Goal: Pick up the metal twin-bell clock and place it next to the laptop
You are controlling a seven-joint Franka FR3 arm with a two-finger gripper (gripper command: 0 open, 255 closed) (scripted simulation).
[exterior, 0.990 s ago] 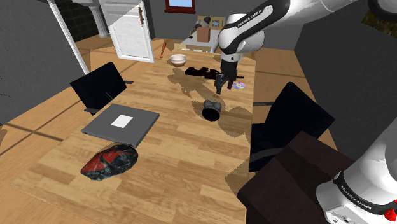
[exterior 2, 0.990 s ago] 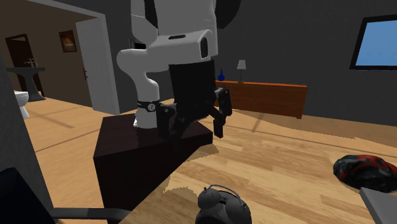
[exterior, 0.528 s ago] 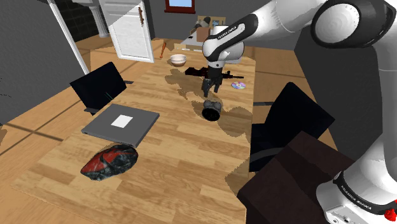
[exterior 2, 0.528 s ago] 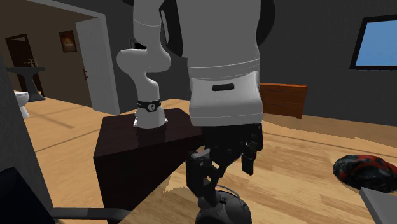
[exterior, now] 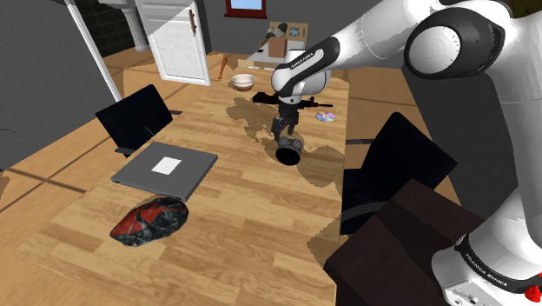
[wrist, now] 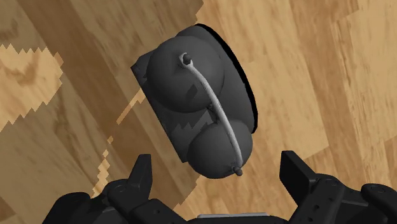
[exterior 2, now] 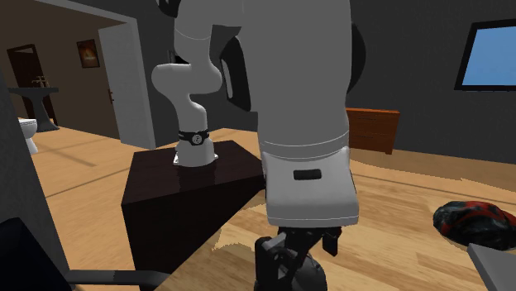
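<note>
Shoulder view: the twin-bell clock [exterior: 289, 152], rendered dark grey, sits on the wooden table [exterior: 243, 209] near the edge at that view's right. It is well apart from the closed laptop [exterior: 165, 169]. The gripper [exterior: 285, 130] hangs just above the clock.

Wrist view: the fingers [wrist: 141, 175] stand apart. One bell lies between them, and neither finger touches it. A curved handle [wrist: 210, 95] joins the two bells.

Second exterior view: the arm's white forearm [exterior 2: 302, 124] covers the gripper's upper part, and the finger spacing cannot be read there. The clock's dark top shows at the bottom edge, beside the dark stand [exterior 2: 182, 194].
</note>
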